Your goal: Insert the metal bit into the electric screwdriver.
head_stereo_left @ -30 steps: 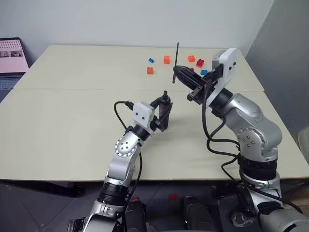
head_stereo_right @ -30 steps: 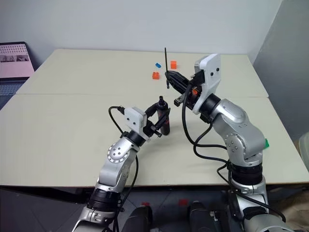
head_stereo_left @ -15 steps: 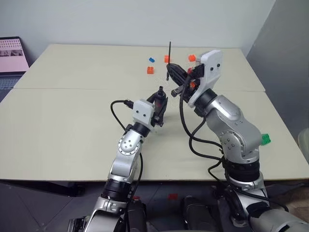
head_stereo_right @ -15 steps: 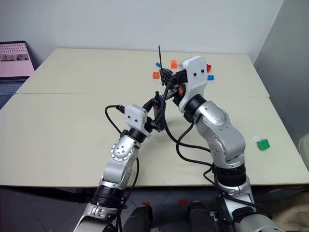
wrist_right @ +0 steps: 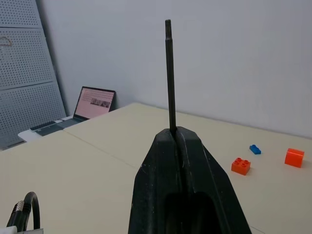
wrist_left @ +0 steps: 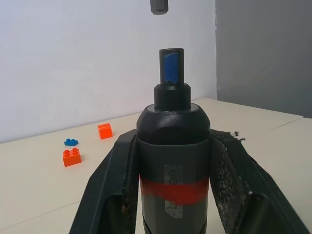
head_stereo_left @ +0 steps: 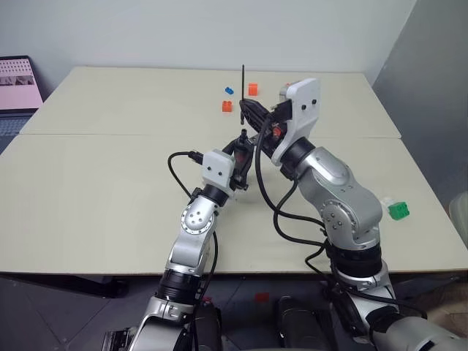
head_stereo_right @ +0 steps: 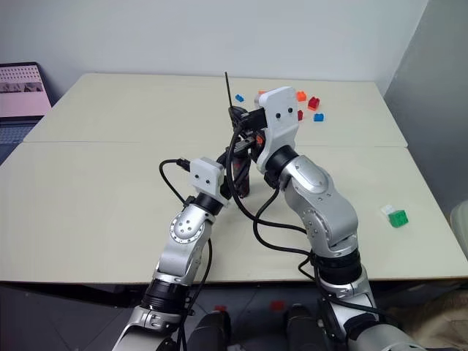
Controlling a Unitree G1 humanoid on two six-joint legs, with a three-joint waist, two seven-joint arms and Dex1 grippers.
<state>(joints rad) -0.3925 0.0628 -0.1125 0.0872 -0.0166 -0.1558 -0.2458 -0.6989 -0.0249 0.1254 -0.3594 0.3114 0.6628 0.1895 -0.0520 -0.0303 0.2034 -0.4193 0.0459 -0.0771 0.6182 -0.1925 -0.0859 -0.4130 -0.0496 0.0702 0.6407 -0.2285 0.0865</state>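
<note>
The left claw (wrist_left: 170, 195) is clamped on the screwdriver (wrist_left: 173, 161) and holds it upright above the table (head_stereo_left: 110, 183), nose up, so the socket faces whatever comes down. Just above and behind the screwdriver, the right claw (wrist_right: 174, 139) is pressed shut on the bit (wrist_right: 169, 73), which points its long tip upward and its shank end down toward the nose; I'd say it needs no turning over. Toy bricks (head_stereo_left: 227, 106) lie well behind the screwdriver, blocking nothing.

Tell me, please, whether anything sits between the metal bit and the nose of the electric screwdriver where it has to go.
Nothing visible does. The metal bit rises from the shut right gripper; the electric screwdriver stands in the left gripper, its nose uncovered.
</note>
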